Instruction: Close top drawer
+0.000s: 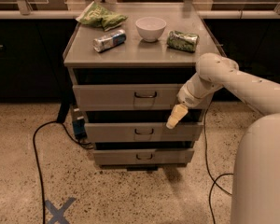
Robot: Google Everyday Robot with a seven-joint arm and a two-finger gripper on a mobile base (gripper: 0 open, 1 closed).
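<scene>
Grey metal counter (135, 55) on speckled floor (130, 195), wide grey-beige top drawer (112, 97) slightly out. Cream gripper (171, 123) angles down below the front right corner, fingers (177, 115) wide open.

The arm (252, 85) reaches in from the right, bent at the elbow (214, 68); the gripper (174, 118) hangs below the wrist (192, 94), angled down-left.

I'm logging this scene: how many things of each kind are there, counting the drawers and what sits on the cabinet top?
Drawers: 3 (top drawer, middle drawer, bottom drawer)
Bowl: 1
Bag: 1
Cans: 2 (silver can, green can)
Gripper: 1, just below the top drawer's front, right end
Total: 8
</scene>
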